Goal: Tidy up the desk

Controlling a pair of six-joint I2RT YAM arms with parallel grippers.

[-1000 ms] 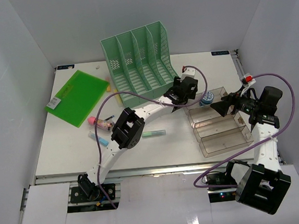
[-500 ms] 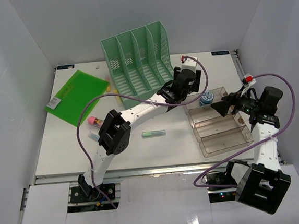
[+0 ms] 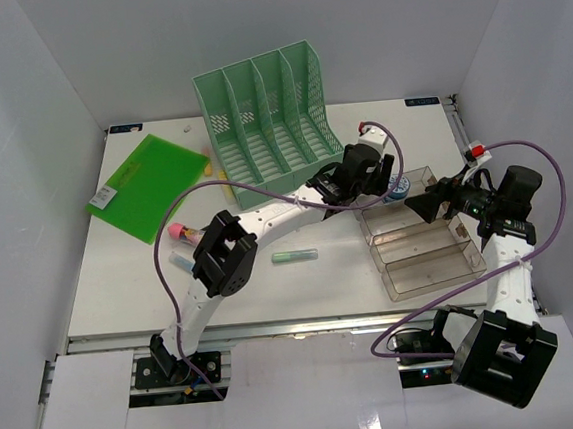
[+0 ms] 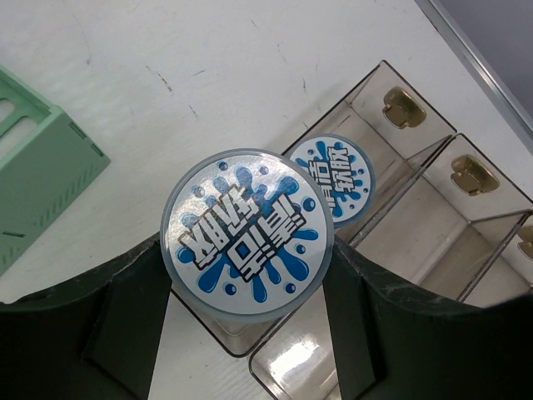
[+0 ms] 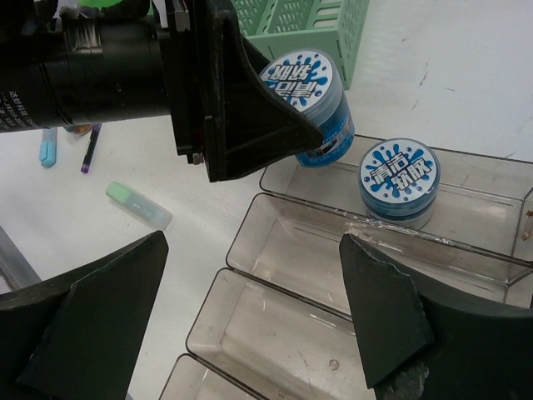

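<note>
We see the clear tray on the right half of the desk, stepped into four long compartments side by side. The far compartment holds one blue jar, upright, its round lid printed with a blue splash. The three nearer compartments show only their clear floors, and a brass fitting sits at the end wall of each compartment we can see. The left gripper holds a second jar of the same kind, a finger pressed to each side of it. This jar hangs over the left end of the far compartment, just beside the first one, and we cannot tell whether it touches the rim. The right gripper hovers over the tray with its fingers spread wide and nothing between them. Behind the tray stands the green file rack, its four slots open to the top. The desk is the white tabletop under all of this, its metal rail at the near edge by the arm bases. On its left half lie a green folder, some pens and a pale green stick. Plain white walls close in the left, right and far sides.
</note>
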